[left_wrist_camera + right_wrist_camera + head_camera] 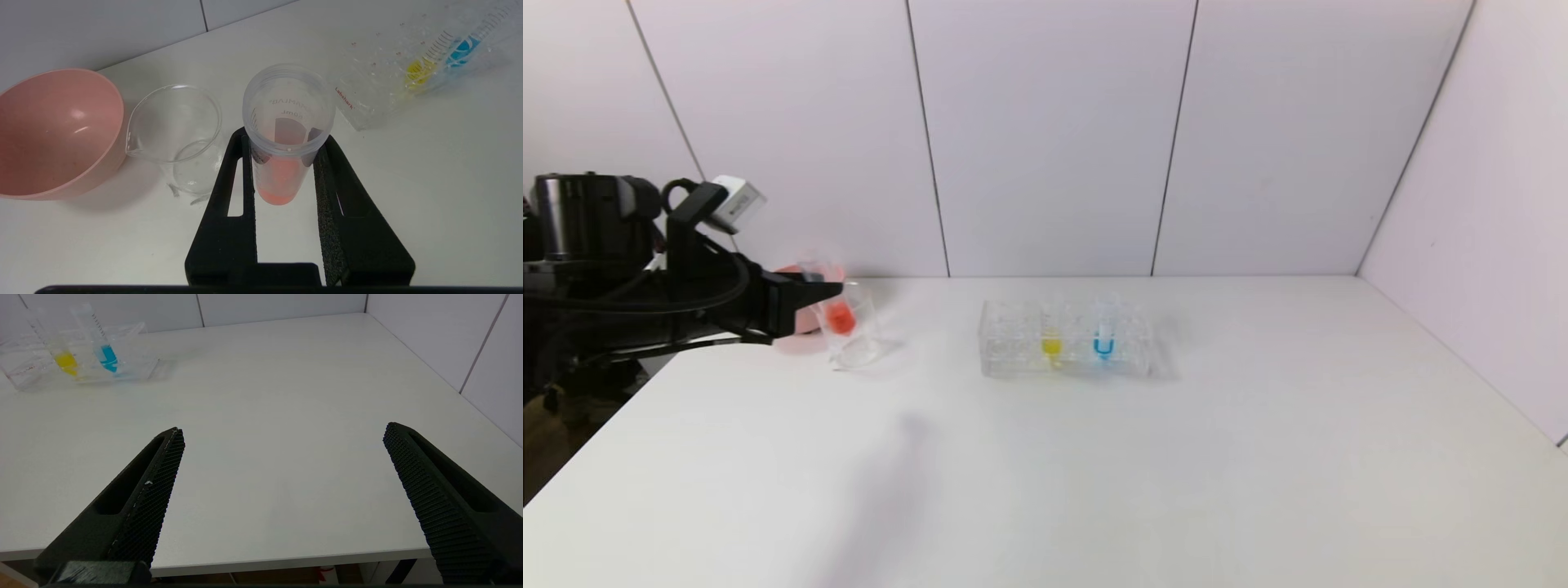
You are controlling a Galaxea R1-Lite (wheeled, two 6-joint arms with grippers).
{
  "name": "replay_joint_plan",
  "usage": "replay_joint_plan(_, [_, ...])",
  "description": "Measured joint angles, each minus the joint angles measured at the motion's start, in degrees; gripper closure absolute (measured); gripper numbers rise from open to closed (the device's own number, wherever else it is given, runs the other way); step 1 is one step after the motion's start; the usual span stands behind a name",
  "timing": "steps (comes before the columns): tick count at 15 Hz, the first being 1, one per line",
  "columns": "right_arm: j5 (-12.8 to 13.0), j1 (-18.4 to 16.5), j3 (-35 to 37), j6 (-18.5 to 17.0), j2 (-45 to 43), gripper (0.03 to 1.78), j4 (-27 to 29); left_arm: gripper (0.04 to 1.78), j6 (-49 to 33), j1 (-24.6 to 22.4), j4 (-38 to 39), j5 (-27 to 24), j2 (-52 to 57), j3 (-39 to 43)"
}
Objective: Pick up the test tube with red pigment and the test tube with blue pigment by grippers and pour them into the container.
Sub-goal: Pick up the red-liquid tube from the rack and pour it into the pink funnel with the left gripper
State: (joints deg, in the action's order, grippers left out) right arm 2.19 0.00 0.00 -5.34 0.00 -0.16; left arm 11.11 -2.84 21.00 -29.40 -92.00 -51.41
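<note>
My left gripper (284, 139) is shut on the test tube with red pigment (282, 163), which hangs above the table with orange-red liquid at its round tip. In the head view the left gripper (823, 291) holds this red tube (840, 318) at the far left, right beside the container (864, 339), a clear, empty glass beaker (175, 122). The test tube with blue pigment (1103, 345) stands in the clear rack (1013, 343) mid-table. My right gripper (284, 430) hangs open over the table's near edge, far from the blue tube (107, 357).
A pink bowl (53, 130) sits against the beaker on the side away from the rack (367, 94). A tube with yellow liquid (1051, 345) stands in the rack beside the blue one. White walls close the table at the back and right.
</note>
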Motion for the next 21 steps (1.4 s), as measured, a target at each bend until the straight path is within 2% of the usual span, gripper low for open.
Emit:
replay_joint_plan(2, [-0.02,0.0,0.0,0.0,0.0,0.04,0.0,1.38,7.05,-7.3,-5.3,-10.51,0.11,-0.85])
replay_joint_plan(3, [0.0,0.0,0.0,0.0,0.0,0.04,0.0,1.38,9.62,-9.5,-7.95,-13.98,-0.28,-2.63])
replay_joint_plan(6, [0.0,0.0,0.0,0.0,0.0,0.04,0.0,1.38,12.29,-12.89,-13.93,-16.07,-2.49,-9.25])
replay_joint_plan(9, [0.0,0.0,0.0,0.02,0.0,0.04,0.0,1.38,14.63,-14.04,-23.81,-15.91,-6.03,-19.2])
replay_joint_plan(14, [0.0,0.0,0.0,0.02,0.0,0.04,0.0,1.38,17.73,-13.73,-44.76,-14.09,-14.58,-40.79])
replay_joint_plan(19, [-0.02,0.0,0.0,0.02,0.0,0.04,0.0,1.38,21.83,-11.3,-65.27,-5.74,-24.94,-59.45])
replay_joint_plan(21, [-0.02,0.0,0.0,0.02,0.0,0.04,0.0,1.38,25.09,-9.97,-68.39,-1.68,-27.51,-61.64])
